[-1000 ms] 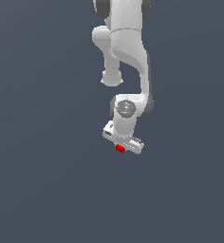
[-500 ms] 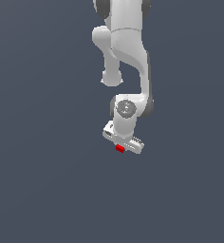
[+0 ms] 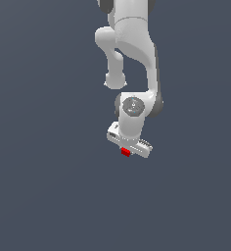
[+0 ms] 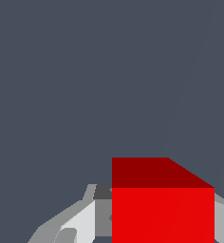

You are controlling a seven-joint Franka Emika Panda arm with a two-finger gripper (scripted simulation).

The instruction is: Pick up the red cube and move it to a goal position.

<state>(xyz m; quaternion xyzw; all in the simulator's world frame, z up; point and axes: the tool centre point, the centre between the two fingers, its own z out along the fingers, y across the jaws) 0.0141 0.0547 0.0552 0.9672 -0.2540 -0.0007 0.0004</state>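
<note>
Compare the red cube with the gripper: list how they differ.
The red cube is bright red; the gripper is white and grey. The cube is much smaller than the gripper. The cube is a plain block; the gripper is a wide bar with fingers. Both sit together at the arm's tip.

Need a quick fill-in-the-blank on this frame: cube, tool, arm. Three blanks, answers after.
1. The cube sitting between the tool fingers is colored ____.
2. In the exterior view, the cube shows just ____ the white tool body.
3. The arm itself is mostly ____ in color.

Missing words: red; below; white
</note>
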